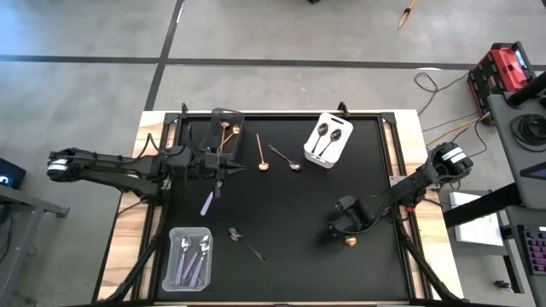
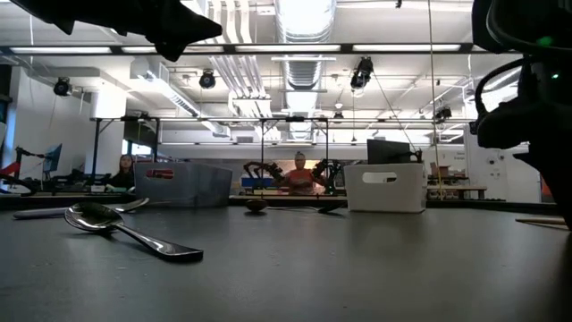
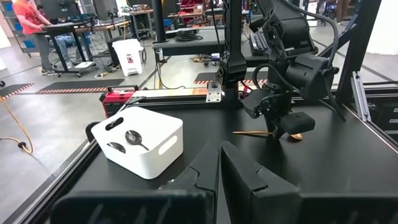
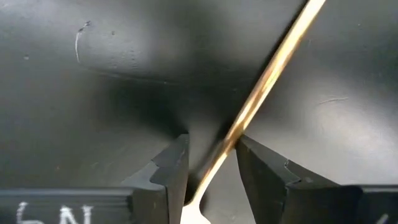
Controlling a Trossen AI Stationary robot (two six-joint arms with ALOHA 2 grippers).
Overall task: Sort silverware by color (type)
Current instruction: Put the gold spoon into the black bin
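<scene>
Low on the black table (image 1: 290,196), right gripper (image 4: 211,171): fingers (image 4: 171,168) part-open astride a gold spoon (image 4: 267,81), grip uncertain. Left gripper (image 1: 218,181): closed, empty, above a lilac-handled spoon (image 1: 206,203).

My right gripper (image 1: 347,228) sits low at the frame's lower right, a spoon (image 4: 261,93) lying between my fingers (image 4: 171,171) on the table (image 1: 290,222). My left gripper (image 1: 223,167) hangs upper left, beside a bin (image 1: 225,119) holding spoons. Upper right of centre stands a second bin (image 1: 329,140) with two spoons. A third bin (image 1: 189,257) lies lower left, another spoon (image 1: 246,244) right of it.
</scene>
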